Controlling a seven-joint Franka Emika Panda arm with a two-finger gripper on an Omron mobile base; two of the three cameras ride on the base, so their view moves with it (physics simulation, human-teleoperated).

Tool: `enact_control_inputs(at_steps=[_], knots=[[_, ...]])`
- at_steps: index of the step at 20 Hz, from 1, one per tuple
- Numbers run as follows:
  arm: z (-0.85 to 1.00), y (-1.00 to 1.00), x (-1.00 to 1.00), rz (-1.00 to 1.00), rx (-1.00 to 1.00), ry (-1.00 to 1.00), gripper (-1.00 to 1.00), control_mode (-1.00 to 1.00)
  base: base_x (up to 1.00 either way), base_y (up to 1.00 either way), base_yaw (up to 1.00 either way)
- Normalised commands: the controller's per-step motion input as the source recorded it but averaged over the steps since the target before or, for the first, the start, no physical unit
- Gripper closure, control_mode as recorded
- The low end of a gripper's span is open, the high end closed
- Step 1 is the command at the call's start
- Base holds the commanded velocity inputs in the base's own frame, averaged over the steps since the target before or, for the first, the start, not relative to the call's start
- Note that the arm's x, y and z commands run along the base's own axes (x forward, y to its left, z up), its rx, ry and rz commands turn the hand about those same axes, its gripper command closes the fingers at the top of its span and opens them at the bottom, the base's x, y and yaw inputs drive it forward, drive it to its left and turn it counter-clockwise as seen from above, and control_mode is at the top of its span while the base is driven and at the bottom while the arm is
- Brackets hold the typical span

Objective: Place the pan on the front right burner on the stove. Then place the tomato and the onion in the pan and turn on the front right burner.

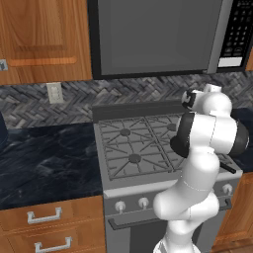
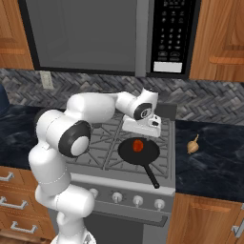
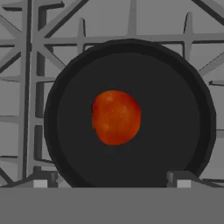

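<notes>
A: I'm looking at the round shallow black frying pan [image 2: 138,150]; it is sitting on the grate of the front right burner of the grey steel gas range [image 2: 114,138], its long thin handle pointing toward the front edge, out over the silver knobs.

B: And the small glossy red tomato [image 3: 116,117]?

A: It is lying in the middle of the pan, touching nothing but the pan floor. In the hand view I am seeing it dead centre, with dark pan all around it.

B: What is the hand [image 3: 113,179] doing?

A: It is hovering above the pan, pointing down, and its two light grey fingertips [image 3: 40,180] are standing wide apart, one on each side of the pan's near rim. It is holding nothing; the tomato is lying apart from both tips.

B: The pale tan-orange onion [image 2: 192,144]?

A: It is resting on the dark marbled tabletop [image 2: 209,157] right of the range, well apart from the pan. It may be leaning a little; at this size I cannot really tell.
</notes>
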Motion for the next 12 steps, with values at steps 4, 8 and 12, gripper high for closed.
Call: enact_control_inputs(at_steps=[4, 8, 12], knots=[[0.11, -0.32, 0.00, -0.13, -0.01, -0.08, -1.00, -1.00, 0.00, 0.00, 0.00], [0.03, -0.61, 0.07, -0.17, -0.04, -0.09, -1.00, -1.00, 0.00, 0.00, 0.00], [0.02, -0.67, 0.15, -0.18, -0.06, -0.12, -1.00, -1.00, 0.00, 0.00, 0.00]])
